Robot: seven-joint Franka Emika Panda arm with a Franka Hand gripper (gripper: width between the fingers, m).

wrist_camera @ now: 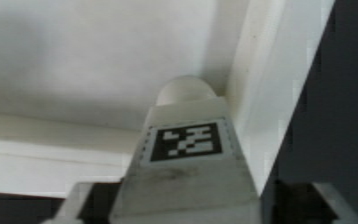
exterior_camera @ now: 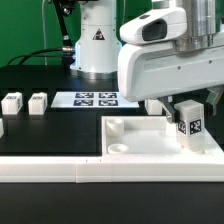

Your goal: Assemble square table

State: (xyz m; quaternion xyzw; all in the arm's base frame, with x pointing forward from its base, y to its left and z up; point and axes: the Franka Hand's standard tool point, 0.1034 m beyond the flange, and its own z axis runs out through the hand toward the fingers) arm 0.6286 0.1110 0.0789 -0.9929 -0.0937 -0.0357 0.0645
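Note:
The white square tabletop (exterior_camera: 140, 140) lies rim up at the exterior view's right. A short white leg (exterior_camera: 190, 126) with a black-and-white tag stands upright at its near right corner. My gripper (exterior_camera: 188, 108) hangs straight over that leg, its fingers down either side of the top. In the wrist view the leg (wrist_camera: 190, 140) fills the space between my fingers (wrist_camera: 91, 205), its far end at the tabletop's corner (wrist_camera: 87, 90). One finger looks to be against the leg; a dark strip shows on the other side. Whether the jaws press on it is unclear.
Two loose legs (exterior_camera: 12, 102) (exterior_camera: 38, 101) stand on the black table at the exterior view's left, with part of another (exterior_camera: 2, 127) at the edge. The marker board (exterior_camera: 95, 99) lies behind. The long white border wall (exterior_camera: 60, 172) runs along the front. The robot base (exterior_camera: 95, 45) is at the back.

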